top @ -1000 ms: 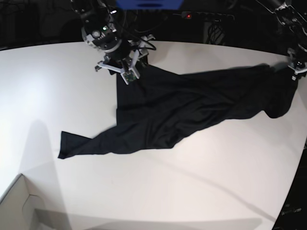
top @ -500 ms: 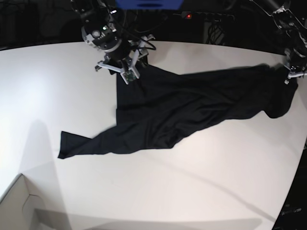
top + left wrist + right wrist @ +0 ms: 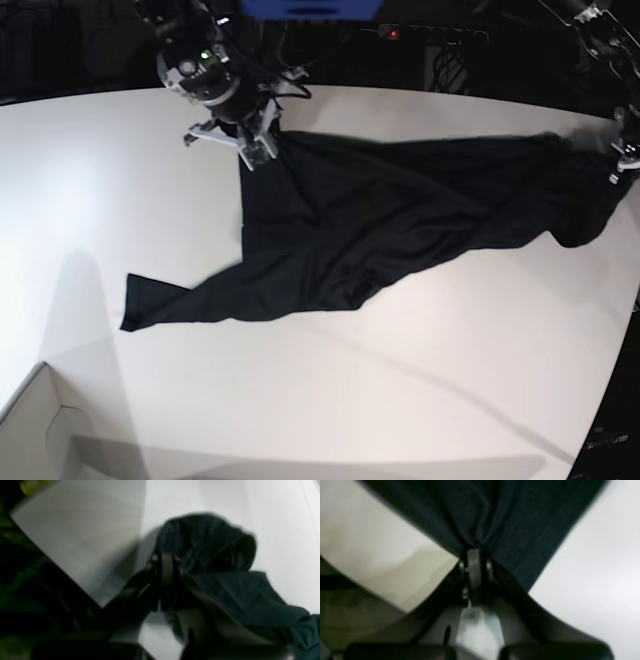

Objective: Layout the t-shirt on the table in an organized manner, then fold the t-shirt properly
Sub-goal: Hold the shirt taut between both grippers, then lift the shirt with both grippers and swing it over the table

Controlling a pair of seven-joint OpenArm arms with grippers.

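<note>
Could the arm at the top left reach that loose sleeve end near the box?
Probably not now: its fingers are shut on the shirt at the far edge, and the sleeve lies well away, though nothing blocks the table.

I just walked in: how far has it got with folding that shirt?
Early. Done: both grippers have pinched the t-shirt, right gripper and left gripper shut on its far edge. In hand: stretching it across the table. Left: it lies wrinkled, one end trailing; no folds show.
</note>
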